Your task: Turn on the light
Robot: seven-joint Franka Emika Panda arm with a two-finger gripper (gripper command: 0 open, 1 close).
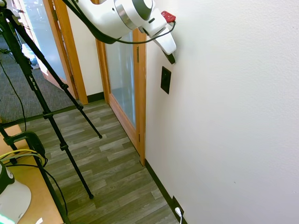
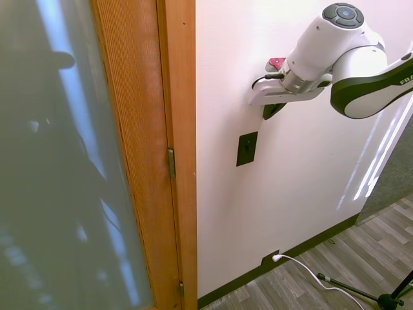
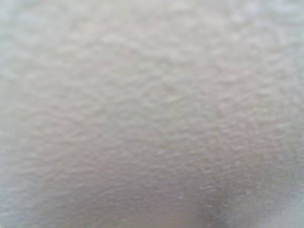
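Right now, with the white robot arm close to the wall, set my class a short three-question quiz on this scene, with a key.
1. True or false: the gripper is pressing the small black upright wall switch plate.
2. Which lies nearest the floor? A) the switch plate B) the black socket plate with a white plug C) the gripper
3. Fill in: the wrist view shows only blurred, textured white ____.

Key
1. False: it sits at the white wall just above the plate, apart from it.
2. B
3. wall
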